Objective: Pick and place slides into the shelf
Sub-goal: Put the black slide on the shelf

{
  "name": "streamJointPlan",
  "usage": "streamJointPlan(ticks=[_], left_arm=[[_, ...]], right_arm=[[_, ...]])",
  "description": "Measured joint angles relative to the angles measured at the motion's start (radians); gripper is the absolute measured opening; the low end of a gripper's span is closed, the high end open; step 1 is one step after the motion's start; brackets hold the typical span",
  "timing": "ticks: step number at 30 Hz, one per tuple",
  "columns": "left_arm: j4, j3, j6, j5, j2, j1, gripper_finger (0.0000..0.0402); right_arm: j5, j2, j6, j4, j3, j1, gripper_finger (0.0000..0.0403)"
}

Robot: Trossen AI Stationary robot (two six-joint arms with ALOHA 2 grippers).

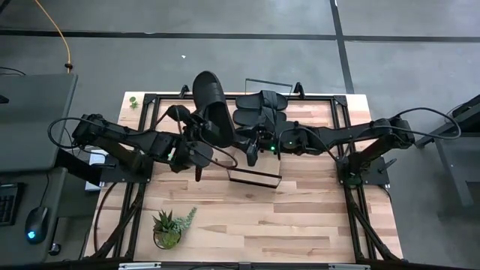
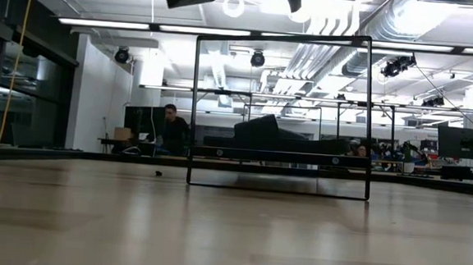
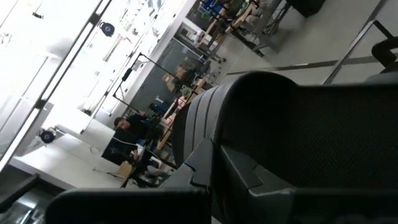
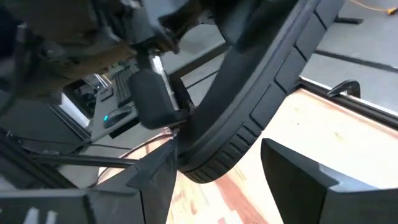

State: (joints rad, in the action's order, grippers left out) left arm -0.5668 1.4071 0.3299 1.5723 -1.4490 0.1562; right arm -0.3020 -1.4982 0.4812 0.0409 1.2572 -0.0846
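We find the left gripper [image 1: 196,150] raised above the worktop [image 1: 300,225], its jaws clamped on the heel end of one black slide [image 1: 211,109], which stands tilted in the air over the back left of the worktop. The right gripper [image 1: 255,147] hovers just beside it, jaws apart and empty, with the sole's ribbed edge [image 4: 249,118] passing between its fingers [image 4: 311,180]. The shelf [image 1: 255,177] stands near the middle of the worktop; other slides [image 1: 259,109] lie grouped on it.

In our judgement the slide is light, rubbery and somewhat flexible, so it may sag or twist when held at one end. The stiffer sole rim or the wide strap offers the surer hold.
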Motion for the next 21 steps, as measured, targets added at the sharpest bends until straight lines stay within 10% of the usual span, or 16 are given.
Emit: streamJointPlan(ticks=[21], left_arm=[[0.391, 0.000, 0.336, -0.093, 0.000, 0.000, 0.0000]], right_arm=[[0.042, 0.000, 0.037, 0.020, 0.000, 0.060, 0.0221]])
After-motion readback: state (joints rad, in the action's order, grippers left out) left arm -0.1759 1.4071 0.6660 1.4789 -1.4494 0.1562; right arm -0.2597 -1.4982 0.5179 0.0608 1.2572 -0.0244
